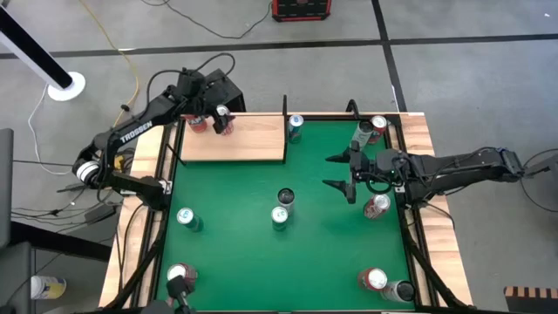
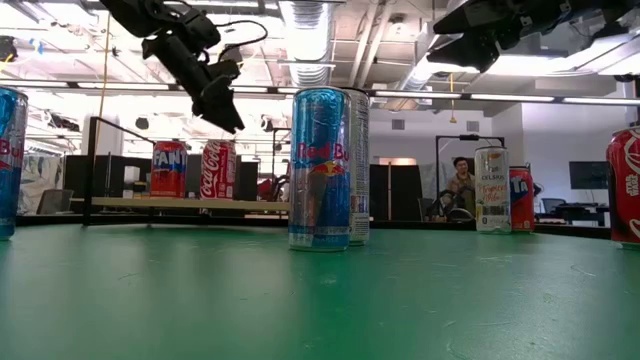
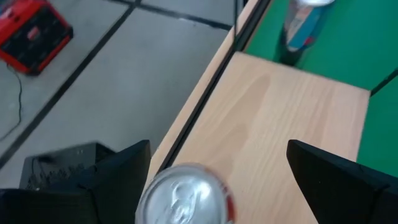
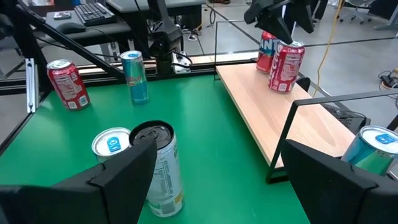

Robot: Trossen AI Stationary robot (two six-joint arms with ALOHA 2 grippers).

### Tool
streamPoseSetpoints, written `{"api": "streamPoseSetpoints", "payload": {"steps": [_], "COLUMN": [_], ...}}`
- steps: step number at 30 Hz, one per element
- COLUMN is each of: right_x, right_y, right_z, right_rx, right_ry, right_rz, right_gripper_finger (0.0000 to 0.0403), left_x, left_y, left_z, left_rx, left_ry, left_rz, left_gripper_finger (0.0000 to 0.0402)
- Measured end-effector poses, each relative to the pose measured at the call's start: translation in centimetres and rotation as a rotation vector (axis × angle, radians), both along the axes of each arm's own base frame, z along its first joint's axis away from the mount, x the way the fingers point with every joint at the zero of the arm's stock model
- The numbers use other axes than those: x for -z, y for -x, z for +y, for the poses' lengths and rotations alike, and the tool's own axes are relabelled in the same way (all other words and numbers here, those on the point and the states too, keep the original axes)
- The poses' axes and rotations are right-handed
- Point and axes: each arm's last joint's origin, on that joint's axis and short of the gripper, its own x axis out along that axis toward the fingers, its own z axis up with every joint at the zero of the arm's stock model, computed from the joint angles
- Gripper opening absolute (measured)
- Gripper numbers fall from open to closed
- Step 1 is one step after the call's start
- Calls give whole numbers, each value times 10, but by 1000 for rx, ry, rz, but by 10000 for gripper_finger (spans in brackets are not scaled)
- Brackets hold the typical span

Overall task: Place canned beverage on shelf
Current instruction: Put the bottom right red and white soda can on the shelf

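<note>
- Left gripper (image 1: 214,112) is hovering over the shelf (image 1: 248,139), at its far-left corner; fingers spread, gripping nothing.
- Red Coca-Cola can (image 4: 285,66) is standing upright on the shelf right under it, with a Fanta can (image 2: 168,169) just beside it.
- The shelf is lying along the table's (image 1: 235,201) far edge, left side.
- Right gripper (image 1: 345,171) is hanging over the table's right half, released, empty.
- Blue Red Bull can (image 2: 319,168) is standing mid-table with a dark-topped can (image 1: 285,197) touching or just beside it.
</note>
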Motion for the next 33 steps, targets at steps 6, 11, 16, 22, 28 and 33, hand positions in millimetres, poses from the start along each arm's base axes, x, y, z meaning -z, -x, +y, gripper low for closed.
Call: {"api": "streamPoseSetpoints", "payload": {"steps": [6,11,16,22,28,33], "right_x": [-3,-3,-3,-3,-3,-3], "right_y": [-1,-1,-1,-1,-1,-1], "right_z": [0,0,-1,-1,-1,-1], "right_rx": [3,5,9,9,10,9], "right_ry": [-18,-18,-20,-33,-33,-23], "right_rz": [-38,-39,-38,-38,-32,-30], "right_gripper_finger": [368,368,368,368,368,367], "left_x": [-7,-10,-11,-11,-11,-12], "left_y": [-17,-26,-33,-40,-43,-44], "left_z": [-8,-15,-21,-28,-30,-32], "left_rx": [59,97,103,134,140,131], "left_ry": [-59,-86,-90,-89,-75,-43], "left_rz": [-55,-81,-89,-89,-111,-131], "left_gripper_finger": [362,362,361,361,361,334]}}
